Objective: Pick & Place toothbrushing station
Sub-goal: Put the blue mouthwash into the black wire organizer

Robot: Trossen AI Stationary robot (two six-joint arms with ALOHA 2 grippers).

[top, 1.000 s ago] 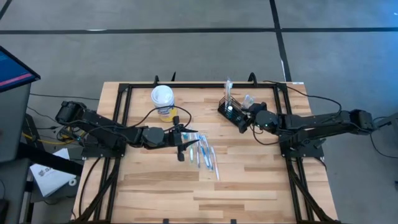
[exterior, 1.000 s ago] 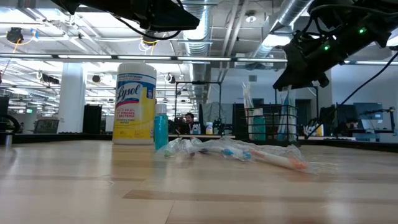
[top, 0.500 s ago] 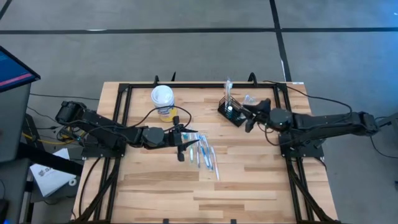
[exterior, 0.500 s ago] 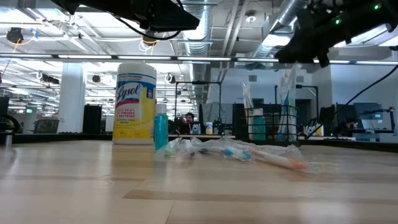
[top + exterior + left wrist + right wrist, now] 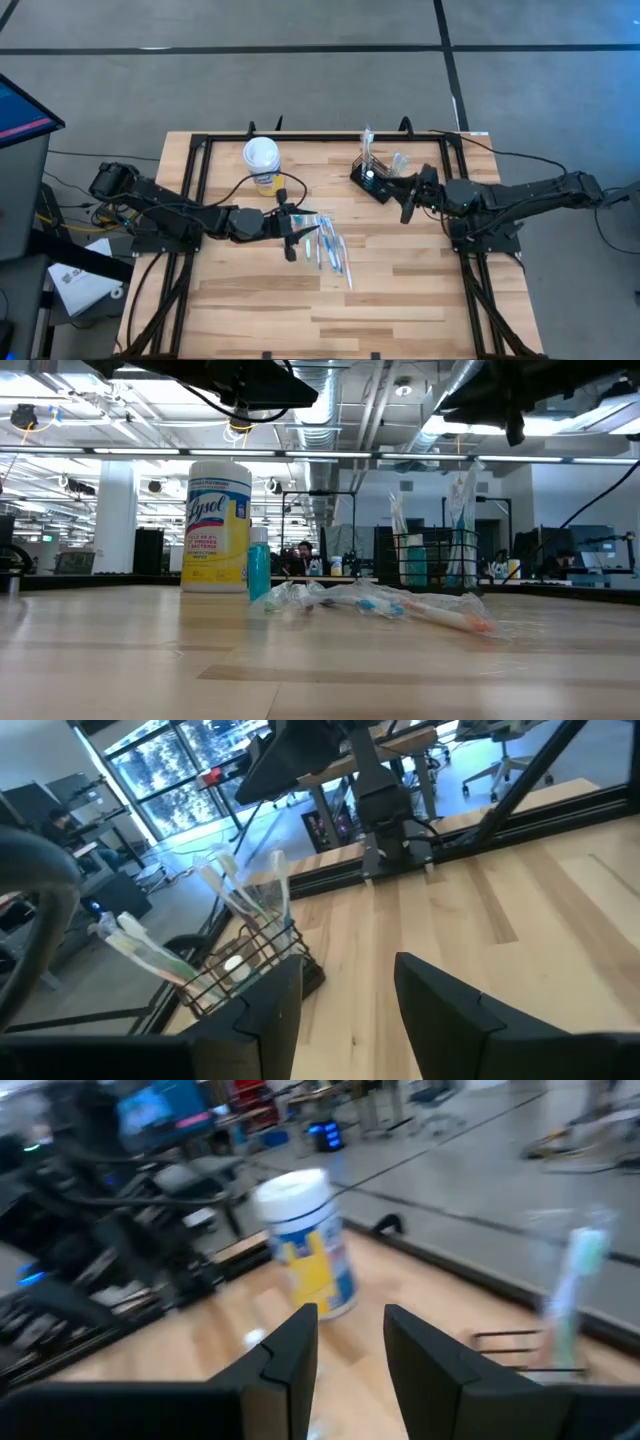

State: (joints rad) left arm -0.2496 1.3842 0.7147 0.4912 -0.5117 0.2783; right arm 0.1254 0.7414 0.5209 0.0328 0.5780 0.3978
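Black wire-mesh toothbrushing station stands at the table's far right, just beside the right gripper, fingers parted and empty. The left gripper, also parted, is farther away.

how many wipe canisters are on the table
1. The yellow, white-lidded wipe canister stands upright near the table's far edge, left of the black wire-mesh caddy. None other shows in any view.
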